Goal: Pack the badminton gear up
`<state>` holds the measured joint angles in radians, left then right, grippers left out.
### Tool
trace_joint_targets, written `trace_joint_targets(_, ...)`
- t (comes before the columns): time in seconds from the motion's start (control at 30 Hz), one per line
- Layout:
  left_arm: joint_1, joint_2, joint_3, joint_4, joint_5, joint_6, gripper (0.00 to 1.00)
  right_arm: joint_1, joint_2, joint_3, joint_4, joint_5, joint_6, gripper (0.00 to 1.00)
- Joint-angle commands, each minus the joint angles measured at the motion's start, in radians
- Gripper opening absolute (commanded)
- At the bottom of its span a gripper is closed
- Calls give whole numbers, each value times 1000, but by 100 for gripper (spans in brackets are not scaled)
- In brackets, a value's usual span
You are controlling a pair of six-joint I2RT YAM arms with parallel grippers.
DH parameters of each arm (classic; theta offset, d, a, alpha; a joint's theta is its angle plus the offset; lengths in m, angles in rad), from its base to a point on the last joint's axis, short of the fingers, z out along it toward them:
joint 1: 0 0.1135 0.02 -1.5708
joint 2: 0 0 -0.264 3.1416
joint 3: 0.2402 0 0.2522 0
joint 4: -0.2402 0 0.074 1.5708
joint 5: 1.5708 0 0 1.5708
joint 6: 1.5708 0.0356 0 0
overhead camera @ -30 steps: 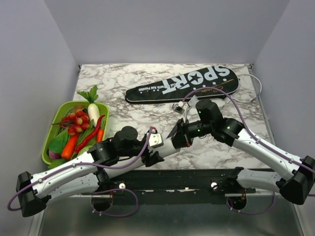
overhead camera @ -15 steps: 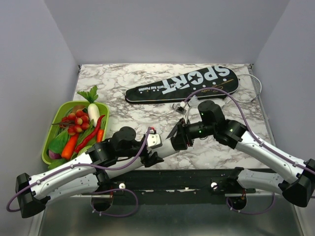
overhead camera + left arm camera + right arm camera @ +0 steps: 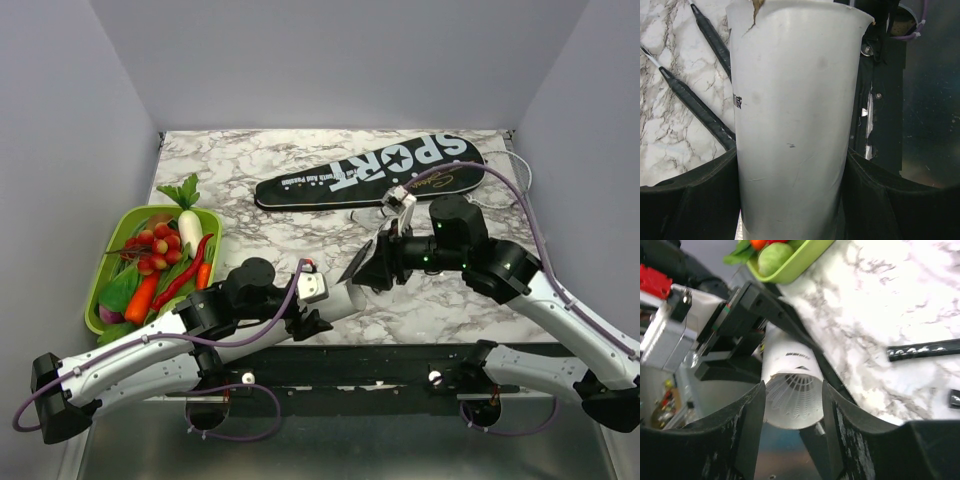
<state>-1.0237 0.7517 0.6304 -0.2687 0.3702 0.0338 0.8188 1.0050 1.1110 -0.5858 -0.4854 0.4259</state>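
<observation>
The bag (image 3: 370,170) lies slantwise along the far part of the surface (image 3: 240,150), from the middle toward the right. The tray (image 3: 98,285) sits at the left edge, with toy vegetables (image 3: 165,260) in it. Near the front middle, the tube (image 3: 338,296) lies between the fingers of the left gripper (image 3: 790,167), its open end toward the right gripper (image 3: 370,268). Two racket handles (image 3: 697,110) lie on the surface just beside the tube.

Black bag (image 3: 370,170) with white lettering, grey-veined white marble table (image 3: 250,160), lime-green tray (image 3: 214,228), white tube (image 3: 795,125)

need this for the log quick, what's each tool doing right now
Left tool: closed on the white tube.
Right tool: open, empty, moving away from the tube's open end.
</observation>
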Motion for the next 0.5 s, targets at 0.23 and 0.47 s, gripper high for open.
trace_joint_targets(0.23,-7,-23,-12,6,12,-31,0,-399,137,4,10,303,-3,59)
trace_joint_targets(0.47,-9,-43,-12,5,4,-31,0,-538,424,73,126,381,7,63)
